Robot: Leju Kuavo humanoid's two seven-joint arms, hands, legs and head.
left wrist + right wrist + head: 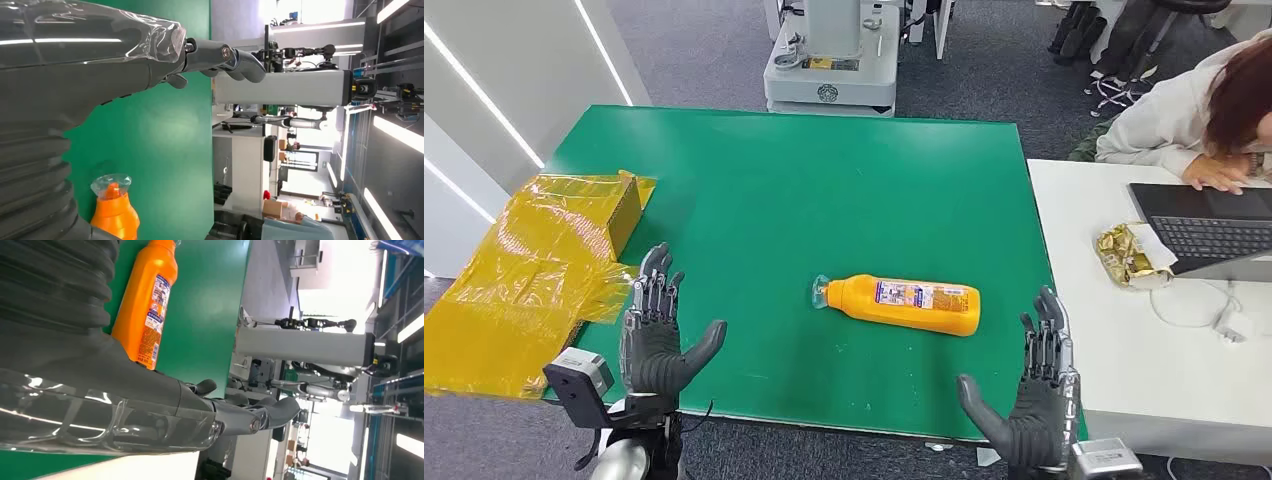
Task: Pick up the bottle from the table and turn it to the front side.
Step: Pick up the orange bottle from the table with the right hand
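Head view: orange bottle (907, 303) lies sideways, clear-capped, between empty spread hands.

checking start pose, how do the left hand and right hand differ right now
The left hand hovers at the table's near-left edge beside the yellow wrapping, farther from the bottle. The right hand sits near the table's right corner, closer to the bottle's base. Both are open, fingers up, holding nothing.

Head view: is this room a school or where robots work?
Probably a robot lab or office. A green table holds an orange bottle, a grey machine base stands behind, and a person uses a laptop.
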